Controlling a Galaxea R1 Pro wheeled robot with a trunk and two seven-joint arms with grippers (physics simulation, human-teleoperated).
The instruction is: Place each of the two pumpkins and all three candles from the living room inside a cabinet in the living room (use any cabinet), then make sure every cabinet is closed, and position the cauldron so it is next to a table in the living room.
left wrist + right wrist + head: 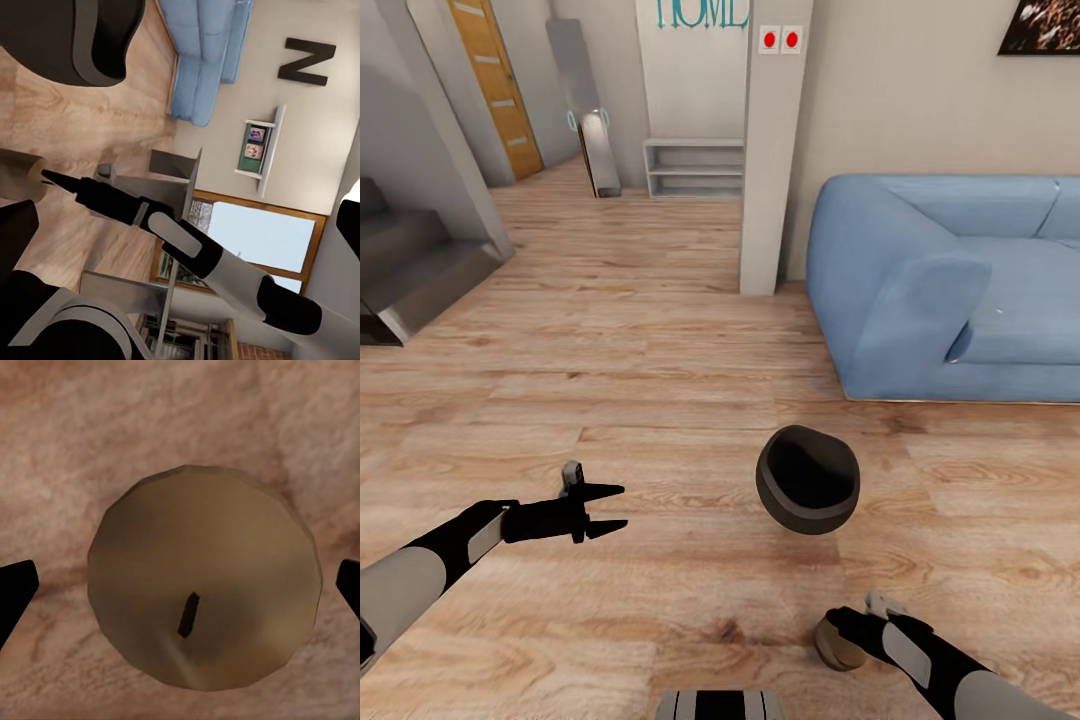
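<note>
Currently the right pincer (840,632) hangs directly over a candle (838,645) standing upright on the wood floor (660,400), near the robot's base. In the right wrist view the candle (204,577) sits between the two fingertips (15,594), which stand wide apart and clear of its sides; the wick lies off-centre toward the camera's lower edge.

Risks from this position:
- Closing before descending far enough would pinch the rounded top edge, and the stub would probably squirt out and roll.
- An off-centre approach could tip the candle before contact on both sides.
- The cauldron (807,479) stands upright on the floor just beyond the candle; a sweeping forearm could knock it away.

The left pincer (607,507) is held open and empty, well apart from both objects.
</note>
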